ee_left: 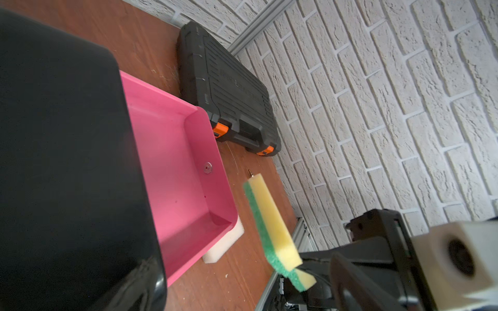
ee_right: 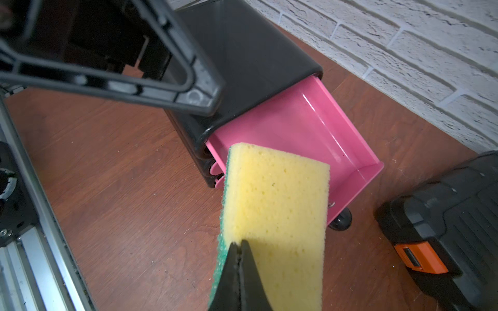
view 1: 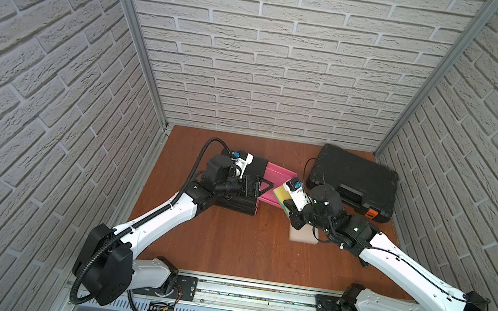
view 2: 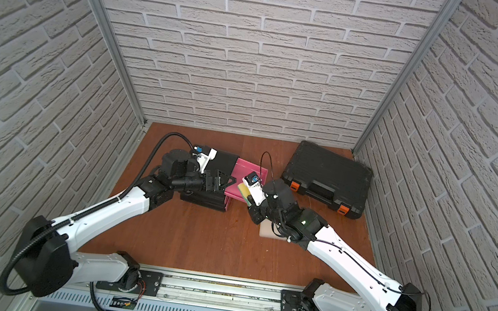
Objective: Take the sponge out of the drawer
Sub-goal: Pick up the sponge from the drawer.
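Note:
The sponge (ee_right: 275, 204), yellow with a green scouring side, hangs in the air with my right gripper (ee_right: 238, 243) shut on its edge. In the left wrist view the sponge (ee_left: 272, 223) is clear of the pink drawer (ee_left: 172, 150), just past its front wall. The drawer (view 1: 278, 170) stands pulled out of the black cabinet (view 1: 236, 207) and looks empty inside. My left gripper (view 1: 261, 186) hovers open over the cabinet's top near the drawer, holding nothing. Both top views show the sponge (view 2: 244, 190) at the drawer's front corner.
A white foam block (view 1: 302, 235) lies on the wooden table under the right arm, near the drawer front. A black tool case (view 1: 354, 180) with orange latches sits at the back right. Brick walls close three sides; a metal rail (view 1: 249, 293) runs along the front.

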Controlling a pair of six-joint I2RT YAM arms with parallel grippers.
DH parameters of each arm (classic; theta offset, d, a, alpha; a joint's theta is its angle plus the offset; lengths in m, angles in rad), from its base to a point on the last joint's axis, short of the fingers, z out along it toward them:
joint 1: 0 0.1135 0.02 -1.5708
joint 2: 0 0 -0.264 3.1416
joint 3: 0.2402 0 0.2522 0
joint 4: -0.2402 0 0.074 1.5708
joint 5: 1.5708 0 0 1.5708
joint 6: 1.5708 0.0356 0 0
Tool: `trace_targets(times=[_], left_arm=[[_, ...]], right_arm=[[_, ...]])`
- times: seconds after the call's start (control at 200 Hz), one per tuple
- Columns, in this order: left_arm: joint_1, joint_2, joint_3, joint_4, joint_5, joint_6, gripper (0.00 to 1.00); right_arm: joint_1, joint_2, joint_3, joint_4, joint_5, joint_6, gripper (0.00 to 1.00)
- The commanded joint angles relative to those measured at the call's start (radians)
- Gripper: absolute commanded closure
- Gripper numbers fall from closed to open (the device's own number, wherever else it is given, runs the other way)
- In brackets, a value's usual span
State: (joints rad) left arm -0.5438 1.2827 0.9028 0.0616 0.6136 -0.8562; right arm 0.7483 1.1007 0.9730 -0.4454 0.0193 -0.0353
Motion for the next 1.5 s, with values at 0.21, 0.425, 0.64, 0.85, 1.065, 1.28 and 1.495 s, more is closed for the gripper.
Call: trace_targets(times=[0.21,0.425,0.64,0.85,1.065,1.28,1.495], left_arm=[[0.009,0.166,-0.003,0.292,0.218,-0.227,0.17],[0.002,0.218,-0.024,0.416,0.254,-0.306,0.23],[-0.03,0.215,0.0,0.301,0.226,-0.225,0.41],[-0.045,0.205,0.008,0.27,0.218,-0.197,0.71],[-0.053,0.187,0.016,0.265,0.214,-0.191,1.0],[-0.057,0.152,0.01,0.28,0.198,-0.194,1.0],[-0.085,0.043,-0.002,0.133,0.011,-0.086,1.0]], right_arm=[[0.01,-0.05,-0.017,0.039,-0.099,-0.077,0.97],[0.016,-0.028,-0.006,0.033,-0.089,-0.093,0.97],[0.024,-0.019,0.01,0.043,-0.071,-0.096,0.97],[0.034,-0.013,0.026,0.048,-0.037,-0.103,0.97],[0.042,0.001,0.026,0.05,0.005,-0.094,0.97],[0.043,0.042,0.044,0.042,0.103,-0.06,0.93],[0.043,0.045,0.073,0.037,0.216,0.003,0.61]])
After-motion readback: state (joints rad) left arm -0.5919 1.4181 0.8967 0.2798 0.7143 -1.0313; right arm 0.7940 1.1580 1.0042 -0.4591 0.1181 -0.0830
